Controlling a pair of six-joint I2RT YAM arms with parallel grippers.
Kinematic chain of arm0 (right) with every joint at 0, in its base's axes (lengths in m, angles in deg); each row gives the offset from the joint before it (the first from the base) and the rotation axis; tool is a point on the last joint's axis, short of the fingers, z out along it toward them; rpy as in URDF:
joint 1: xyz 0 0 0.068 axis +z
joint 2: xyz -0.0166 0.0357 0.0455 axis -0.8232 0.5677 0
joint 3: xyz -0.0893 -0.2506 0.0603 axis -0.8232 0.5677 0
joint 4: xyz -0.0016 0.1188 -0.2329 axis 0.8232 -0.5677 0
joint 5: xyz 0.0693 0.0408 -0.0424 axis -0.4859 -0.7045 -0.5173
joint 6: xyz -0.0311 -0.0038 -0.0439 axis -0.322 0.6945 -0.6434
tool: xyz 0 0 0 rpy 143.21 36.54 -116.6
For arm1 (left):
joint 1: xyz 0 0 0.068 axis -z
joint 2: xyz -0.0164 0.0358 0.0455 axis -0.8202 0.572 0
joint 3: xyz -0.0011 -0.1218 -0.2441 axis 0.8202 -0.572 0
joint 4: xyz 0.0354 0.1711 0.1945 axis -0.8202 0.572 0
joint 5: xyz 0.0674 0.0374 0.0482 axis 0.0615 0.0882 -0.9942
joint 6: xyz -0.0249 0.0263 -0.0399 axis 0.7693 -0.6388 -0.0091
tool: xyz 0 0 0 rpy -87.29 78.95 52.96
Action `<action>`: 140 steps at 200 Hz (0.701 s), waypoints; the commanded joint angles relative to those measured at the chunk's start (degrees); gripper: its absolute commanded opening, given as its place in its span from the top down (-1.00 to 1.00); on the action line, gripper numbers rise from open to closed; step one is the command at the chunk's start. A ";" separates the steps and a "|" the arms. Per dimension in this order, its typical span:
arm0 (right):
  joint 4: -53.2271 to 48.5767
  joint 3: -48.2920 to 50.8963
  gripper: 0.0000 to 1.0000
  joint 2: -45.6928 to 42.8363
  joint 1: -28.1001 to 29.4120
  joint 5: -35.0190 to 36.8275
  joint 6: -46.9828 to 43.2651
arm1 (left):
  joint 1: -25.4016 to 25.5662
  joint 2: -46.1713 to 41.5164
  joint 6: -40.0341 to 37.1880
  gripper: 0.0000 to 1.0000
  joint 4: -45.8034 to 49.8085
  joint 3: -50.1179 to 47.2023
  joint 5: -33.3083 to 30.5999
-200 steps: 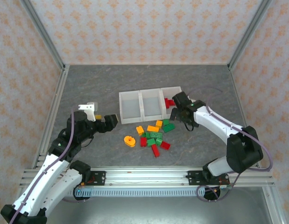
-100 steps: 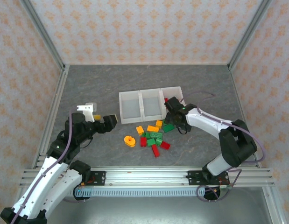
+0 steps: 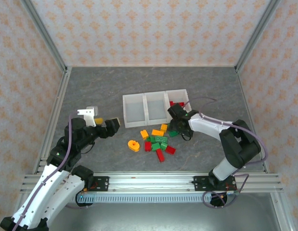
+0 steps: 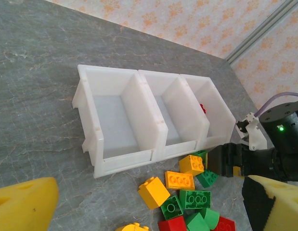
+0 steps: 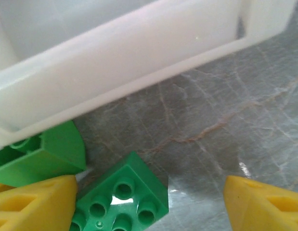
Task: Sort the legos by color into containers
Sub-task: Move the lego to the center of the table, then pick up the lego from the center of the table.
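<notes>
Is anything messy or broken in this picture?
Nothing looks broken. Small red, green and orange plastic bricks lie jumbled on the grey table before the three joined white plastic bins, not yet sorted.

Top view: bright, even light, seemingly from above. The desk [image 3: 91, 91] is uniformly lit, shadows beneath my arms are soft and short, and focus is sharp, with no glare.

Left wrist view: bright. The containers [image 4: 86, 115] are white but not blown out, with faint grey shade inside. My left pads [image 4: 23, 204] are soft-focused at the lower corners.

Right wrist view: very close, with the containers' wall milky and blurred. White glints sit on the green brick [image 5: 122, 199] and on the desk beside it. My right pads [image 5: 33, 204] are blurred.
</notes>
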State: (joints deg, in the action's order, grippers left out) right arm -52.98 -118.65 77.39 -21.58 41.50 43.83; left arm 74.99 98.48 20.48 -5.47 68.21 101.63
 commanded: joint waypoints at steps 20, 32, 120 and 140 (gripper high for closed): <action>-8.33 3.88 -0.49 -4.25 -1.47 7.96 -4.77 | 0.29 -0.09 -1.16 -0.98 -1.32 -0.33 -0.37; -9.10 4.08 -0.47 -5.76 -2.62 8.17 -5.42 | 0.29 -0.03 -1.12 -0.98 -1.30 -0.30 -0.36; -7.52 0.54 -0.90 -8.37 -2.02 -4.60 -14.45 | 0.26 0.06 -1.18 -0.98 -1.36 -0.33 -0.28; -7.68 1.07 -0.97 -6.70 -1.73 -5.77 -16.68 | 0.26 0.15 -1.09 -0.98 -1.28 -0.37 -0.43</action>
State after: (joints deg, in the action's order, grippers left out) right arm -59.82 -117.47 68.93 -23.84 38.29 31.52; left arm 74.99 98.48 20.48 -5.47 68.19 101.63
